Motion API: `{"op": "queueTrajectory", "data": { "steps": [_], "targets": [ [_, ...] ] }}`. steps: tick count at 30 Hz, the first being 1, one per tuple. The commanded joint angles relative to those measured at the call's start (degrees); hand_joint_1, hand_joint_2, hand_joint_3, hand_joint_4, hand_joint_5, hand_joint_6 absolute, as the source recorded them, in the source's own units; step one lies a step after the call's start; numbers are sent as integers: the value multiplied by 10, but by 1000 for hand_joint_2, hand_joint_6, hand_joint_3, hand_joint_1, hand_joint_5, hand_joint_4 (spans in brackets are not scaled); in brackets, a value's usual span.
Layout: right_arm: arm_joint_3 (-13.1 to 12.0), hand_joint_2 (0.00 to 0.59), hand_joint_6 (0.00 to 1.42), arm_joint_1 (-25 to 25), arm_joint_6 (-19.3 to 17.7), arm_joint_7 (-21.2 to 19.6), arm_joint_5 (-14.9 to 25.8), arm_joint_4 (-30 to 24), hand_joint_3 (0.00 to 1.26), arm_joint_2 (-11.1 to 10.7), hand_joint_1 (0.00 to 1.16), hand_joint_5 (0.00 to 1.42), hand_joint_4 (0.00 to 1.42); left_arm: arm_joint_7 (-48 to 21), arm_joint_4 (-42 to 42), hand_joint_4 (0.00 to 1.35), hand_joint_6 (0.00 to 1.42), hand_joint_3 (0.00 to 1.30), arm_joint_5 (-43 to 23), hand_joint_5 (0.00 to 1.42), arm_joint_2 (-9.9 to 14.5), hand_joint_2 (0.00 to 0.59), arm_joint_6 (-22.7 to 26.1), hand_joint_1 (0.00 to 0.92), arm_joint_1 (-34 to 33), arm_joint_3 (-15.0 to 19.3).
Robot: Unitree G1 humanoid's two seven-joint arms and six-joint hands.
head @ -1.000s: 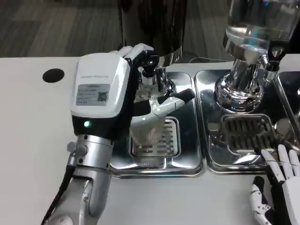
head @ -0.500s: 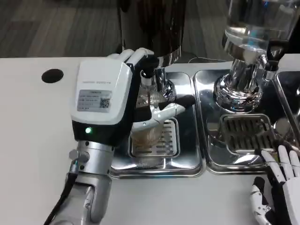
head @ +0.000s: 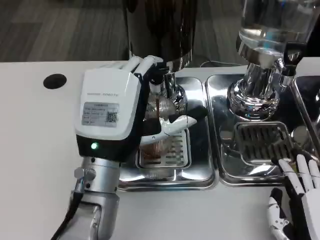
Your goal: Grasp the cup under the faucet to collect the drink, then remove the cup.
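The left hand (head: 117,107), white-backed with a green light, grips a clear ribbed plastic cup (head: 160,137) above the slotted grate of a shiny steel drip tray (head: 202,175), under the dark faucet (head: 159,80). Its fingers (head: 182,121) wrap the cup. The right hand (head: 295,200) rests open on the white desk (head: 30,150) beside a second steel tray (head: 227,172).
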Motion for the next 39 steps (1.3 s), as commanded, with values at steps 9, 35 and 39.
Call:
{"op": "queueTrajectory", "data": {
  "steps": [9,35,39],
  "targets": [
    [0,542,47,14,11,7,-14,-20,165,-3,6,0,0,8,35,551,821,520,-13,679,5,84,-6,0,32,-13],
    [2,543,33,8,9,10,-16,-11,165,1,8,0,0,7,36,543,821,520,-12,677,7,85,-5,0,32,-5],
    [3,543,33,8,10,10,-17,-10,165,2,8,0,0,7,39,543,821,517,-11,677,6,86,-6,0,30,-5]
  ]
}}
